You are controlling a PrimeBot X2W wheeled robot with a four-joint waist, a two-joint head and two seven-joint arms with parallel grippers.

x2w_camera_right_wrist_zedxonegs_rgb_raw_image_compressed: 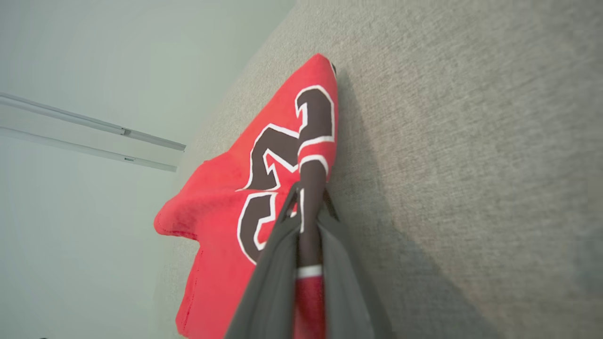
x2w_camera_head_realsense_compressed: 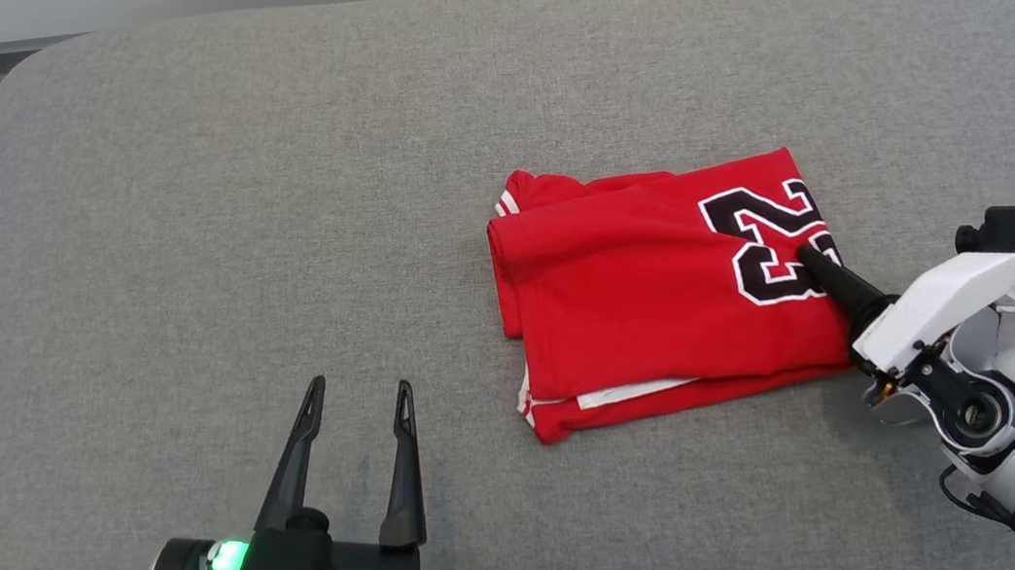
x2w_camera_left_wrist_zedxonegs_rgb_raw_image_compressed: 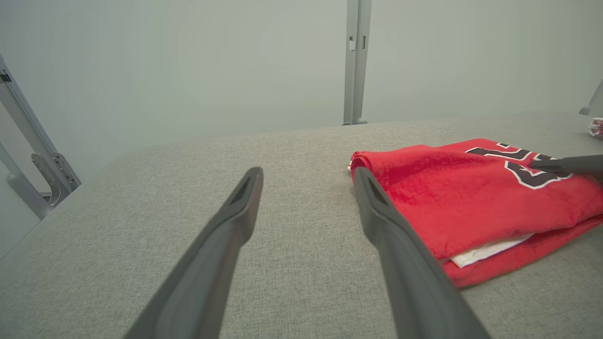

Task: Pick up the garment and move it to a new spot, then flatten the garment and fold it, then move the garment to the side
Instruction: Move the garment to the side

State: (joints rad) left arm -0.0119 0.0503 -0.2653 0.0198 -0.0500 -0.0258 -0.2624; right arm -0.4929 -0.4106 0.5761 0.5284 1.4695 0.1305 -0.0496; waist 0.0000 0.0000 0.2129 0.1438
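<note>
Pinching jersey (x2w_camera_head_realsense_compressed: 657, 304) at right edge: right gripper (x2w_camera_head_realsense_compressed: 808, 255) clamped on cloth.
Left gripper (x2w_camera_head_realsense_compressed: 360, 386) spread wide, near left, apart from jersey.

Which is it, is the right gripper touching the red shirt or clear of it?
Touching. The right wrist view shows the right gripper shut on the red shirt, with the shirt's edge pinched between the jaws.

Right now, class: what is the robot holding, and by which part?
The right fingers pinch the red shirt at its edge, on the black number. The left fingers are open, holding nothing.
</note>
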